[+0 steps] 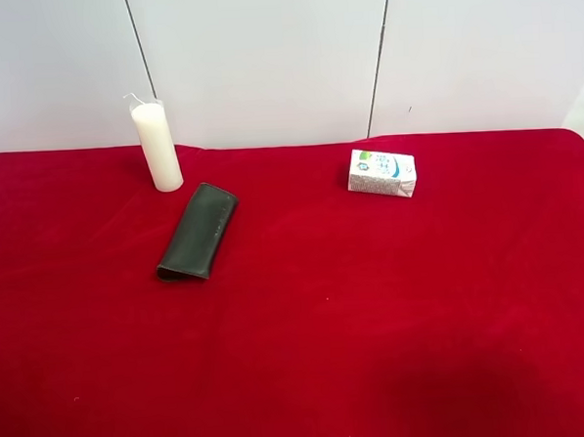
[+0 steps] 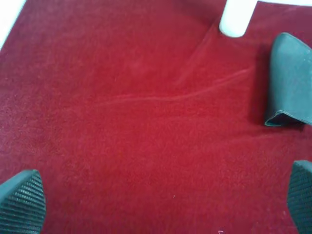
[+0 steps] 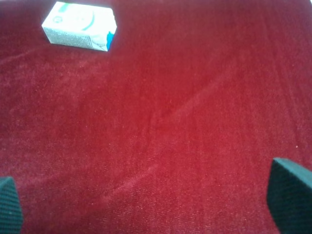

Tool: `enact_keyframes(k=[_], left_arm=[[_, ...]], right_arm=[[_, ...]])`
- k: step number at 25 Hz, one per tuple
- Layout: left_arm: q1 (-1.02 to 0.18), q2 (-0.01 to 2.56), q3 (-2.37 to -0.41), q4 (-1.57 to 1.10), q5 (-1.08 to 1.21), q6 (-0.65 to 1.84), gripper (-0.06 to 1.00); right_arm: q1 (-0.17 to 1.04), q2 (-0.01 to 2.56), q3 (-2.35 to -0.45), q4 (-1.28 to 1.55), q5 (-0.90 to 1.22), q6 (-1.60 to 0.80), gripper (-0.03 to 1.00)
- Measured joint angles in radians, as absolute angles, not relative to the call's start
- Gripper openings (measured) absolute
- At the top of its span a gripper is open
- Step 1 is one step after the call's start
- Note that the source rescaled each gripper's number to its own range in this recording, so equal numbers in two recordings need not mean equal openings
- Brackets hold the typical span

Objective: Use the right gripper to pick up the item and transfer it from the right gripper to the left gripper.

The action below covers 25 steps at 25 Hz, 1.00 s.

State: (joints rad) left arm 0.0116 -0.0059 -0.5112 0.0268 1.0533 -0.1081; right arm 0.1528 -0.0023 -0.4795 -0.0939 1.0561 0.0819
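The black glasses case [image 1: 198, 231] lies flat on the red cloth, left of the middle in the exterior high view, close to the candle. It also shows in the left wrist view [image 2: 291, 80], cut off by the frame edge. My left gripper [image 2: 163, 202] is open and empty above bare cloth, with the case ahead of it and beyond one fingertip [image 2: 22, 202]. My right gripper [image 3: 151, 204] is open and empty over bare cloth; the case is out of its view. Neither arm shows in the exterior high view.
A tall white candle [image 1: 157, 144] stands just behind the case; its base shows in the left wrist view [image 2: 236, 18]. A small white carton [image 1: 382, 172] lies at the back right and shows in the right wrist view [image 3: 80, 27]. The red cloth [image 1: 375, 312] has shallow wrinkles.
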Motion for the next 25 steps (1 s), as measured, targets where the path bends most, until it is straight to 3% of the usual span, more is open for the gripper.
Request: enact_keyframes(k=[25], left_arm=[[0.012, -0.006, -0.510, -0.049, 1.054, 0.005, 1.00]], right_arm=[[0.153, -0.002, -0.480, -0.094, 1.056, 0.082, 1.00]])
